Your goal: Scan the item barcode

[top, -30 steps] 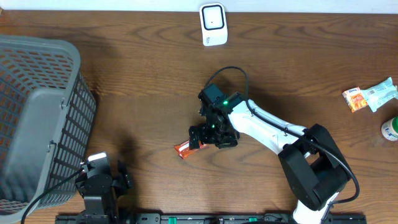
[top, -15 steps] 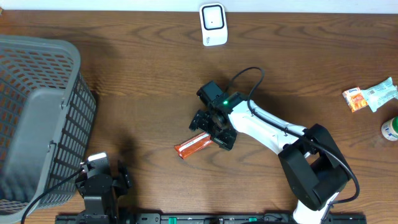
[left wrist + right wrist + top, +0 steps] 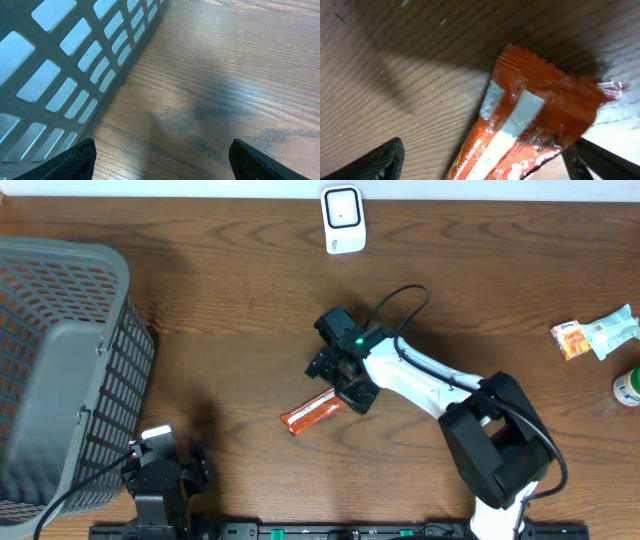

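Observation:
The item, an orange-red snack wrapper (image 3: 312, 411) with a white stripe, lies flat on the wooden table near the middle. My right gripper (image 3: 341, 386) hovers over its right end. In the right wrist view the wrapper (image 3: 530, 120) fills the space between the two spread black fingers, and the right gripper (image 3: 485, 161) is open. The right fingertip (image 3: 600, 162) is at the wrapper's edge. No barcode is readable. The white scanner (image 3: 342, 219) stands at the far edge. My left gripper (image 3: 162, 160) is open over bare wood at the front left.
A large grey basket (image 3: 60, 370) takes up the left side, and its slatted wall (image 3: 60, 65) is close to my left gripper. Small packets (image 3: 590, 335) and a white container (image 3: 630, 387) lie at the far right edge.
The right gripper has turned and shifted slightly toward the far edge, uncovering more of the wrapper, which now lies stretched out on the table. The left arm has not moved.

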Controlling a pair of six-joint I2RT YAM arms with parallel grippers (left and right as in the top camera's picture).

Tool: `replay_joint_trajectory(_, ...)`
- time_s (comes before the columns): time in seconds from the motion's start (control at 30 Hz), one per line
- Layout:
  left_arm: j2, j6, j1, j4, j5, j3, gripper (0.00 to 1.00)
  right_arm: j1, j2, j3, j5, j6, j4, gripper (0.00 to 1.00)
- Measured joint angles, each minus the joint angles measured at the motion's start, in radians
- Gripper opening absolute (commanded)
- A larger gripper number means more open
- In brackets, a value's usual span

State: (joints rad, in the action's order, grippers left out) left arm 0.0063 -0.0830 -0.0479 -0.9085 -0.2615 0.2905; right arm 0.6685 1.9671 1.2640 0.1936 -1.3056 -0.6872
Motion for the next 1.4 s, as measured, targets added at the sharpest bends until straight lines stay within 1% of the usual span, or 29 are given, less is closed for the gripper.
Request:
replay_joint_trajectory(0.07,0.000,0.000,0.000,0.000,0.000,0.000,0.85,0.000,0.014,0.008,0.016,-0.003,-0.010,0.25)
replay_joint_trajectory(0.13,0.000,0.000,0.000,0.000,0.000,0.000,0.85,0.000,0.021,0.010,0.028,-0.004,-0.029,0.04)
replay_joint_trajectory(0.17,0.000,0.000,0.000,0.000,0.000,0.000,0.85,0.000,0.023,0.010,0.032,-0.004,-0.031,0.02)
replay_joint_trajectory(0.33,0.000,0.000,0.000,0.000,0.000,0.000,0.85,-0.006,0.024,0.010,0.043,0.020,-0.026,0.02)
replay_joint_trajectory(0.53,0.000,0.000,0.000,0.000,0.000,0.000,0.85,-0.011,-0.018,-0.010,0.028,0.139,-0.007,0.01)
replay_joint_trajectory(0.7,0.000,0.000,0.000,0.000,0.000,0.000,0.85,-0.038,-0.178,-0.018,-0.004,0.280,0.039,0.02)
replay_joint_trajectory(0.8,0.000,0.000,0.000,0.000,0.000,0.000,0.85,-0.038,-0.307,-0.018,-0.011,0.325,0.040,0.02)
replay_joint_trajectory(0.97,0.000,0.000,0.000,0.000,0.000,0.000,0.85,-0.037,-0.467,-0.018,-0.009,0.337,-0.031,0.01)
replay_joint_trajectory(1.13,0.000,0.000,0.000,0.000,0.000,0.000,0.85,-0.040,-0.576,-0.018,-0.018,0.320,-0.117,0.01)
replay_joint_trajectory(1.27,0.000,0.000,0.000,0.000,0.000,0.000,0.85,-0.041,-0.633,-0.018,-0.026,0.318,-0.146,0.01)
replay_joint_trajectory(1.4,0.000,0.000,0.000,0.000,0.000,0.000,0.85,-0.042,-0.652,-0.018,-0.027,0.319,-0.148,0.01)
